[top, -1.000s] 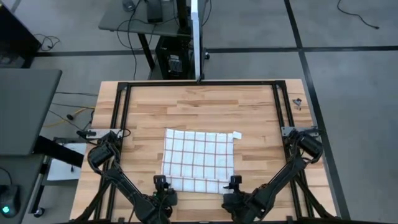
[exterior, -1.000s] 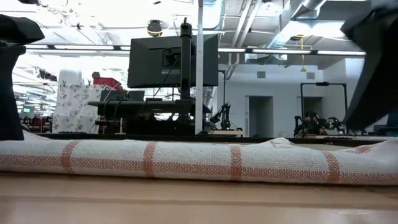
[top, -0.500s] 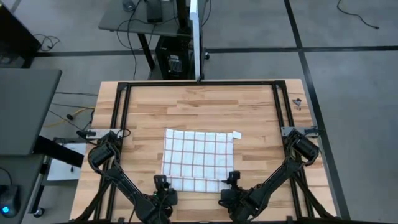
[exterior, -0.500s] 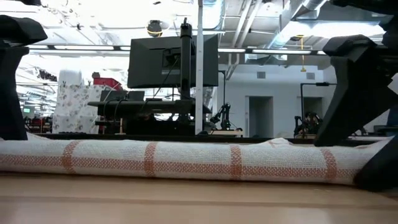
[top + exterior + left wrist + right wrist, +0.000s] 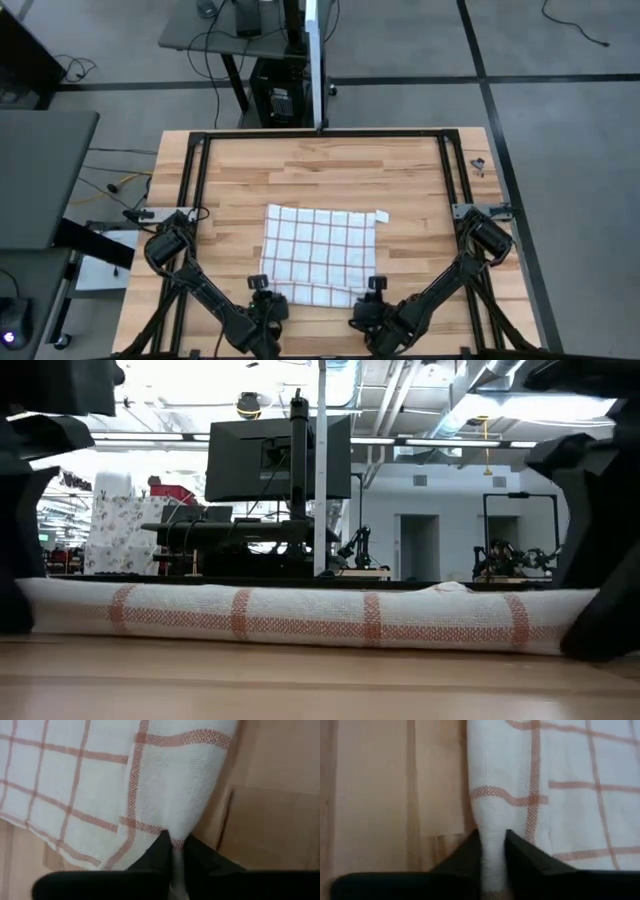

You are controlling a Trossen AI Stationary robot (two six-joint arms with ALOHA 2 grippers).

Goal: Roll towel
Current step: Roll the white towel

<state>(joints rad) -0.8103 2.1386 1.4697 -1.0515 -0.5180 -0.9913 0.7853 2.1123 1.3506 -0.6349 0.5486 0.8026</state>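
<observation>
Now the towel lies flat on the wooden surface, a little below the centre of the high view, with its lower edge already turned over into a short roll. That roll's long axis runs left to right across the frame, and the unrolled cloth stretches away from it toward the top. Both arms sit at the bottom of the frame, one at each end of the roll. The left gripper is closed on the roll's left end, pinching the cloth between its fingers. The right gripper is likewise clamped on the right end, cloth squeezed between its fingers. Neither arm is nearer, so rolling on likely means moving both ends up the frame together.
</observation>
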